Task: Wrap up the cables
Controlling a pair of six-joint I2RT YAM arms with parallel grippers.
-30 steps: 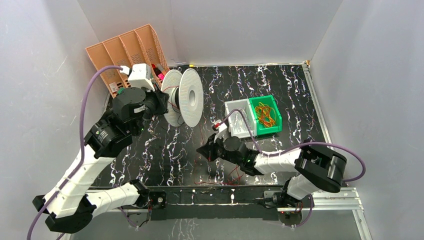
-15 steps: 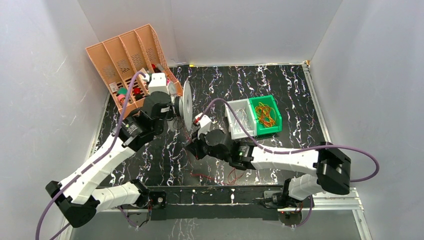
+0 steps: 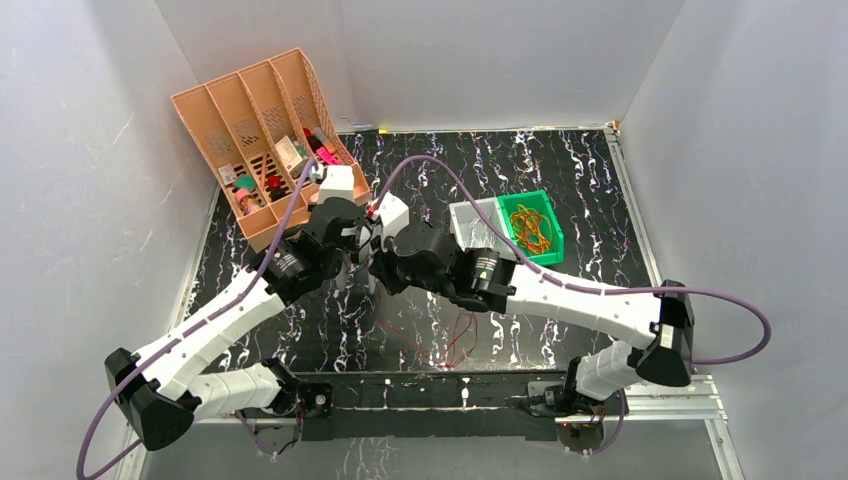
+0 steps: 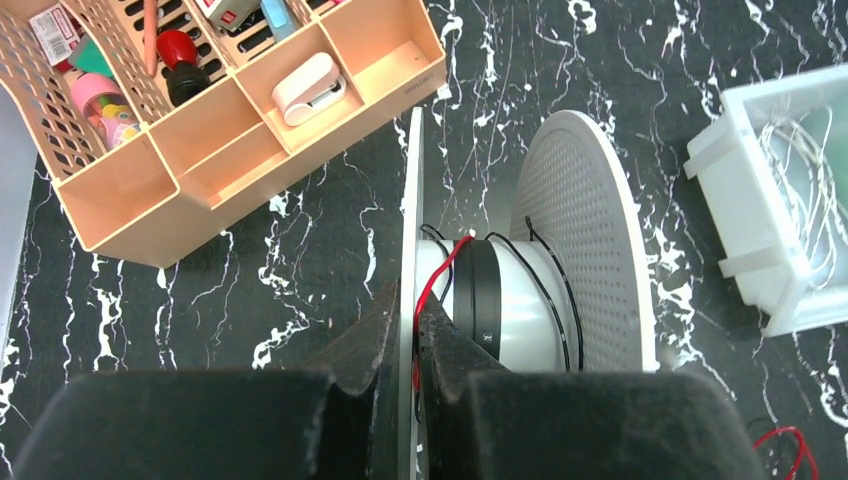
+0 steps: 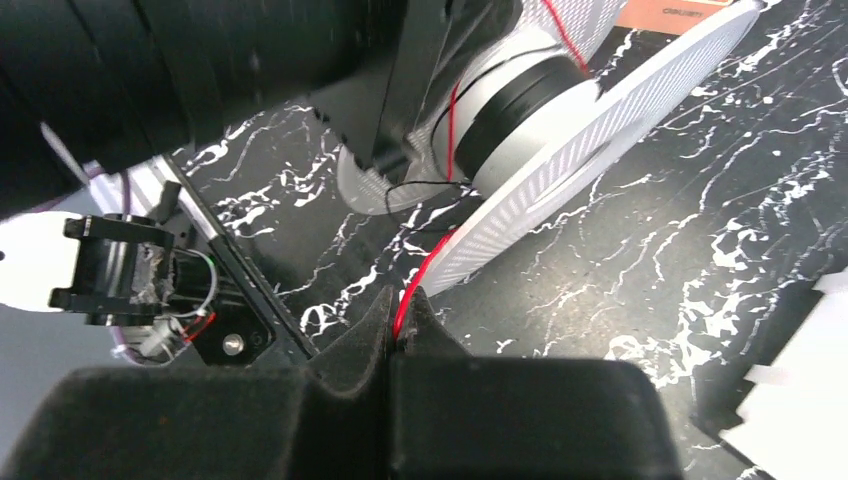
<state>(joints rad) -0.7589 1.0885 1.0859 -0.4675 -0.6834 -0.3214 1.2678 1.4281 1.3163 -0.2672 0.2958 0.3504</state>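
Spool (image 4: 590, 250) swung to centre, my left jaws clenched on its flange, right jaws pinching red cable (image 5: 420, 275) alongside; winding looks ready.

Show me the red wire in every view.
Top external: red wire loops loosely on the table, near the front edge.
Left wrist: red wire crosses the spool hub, by the left pincer.
Right wrist: red wire pinched in the right pincer, bottom centre.
Shared landmark: the white spool.
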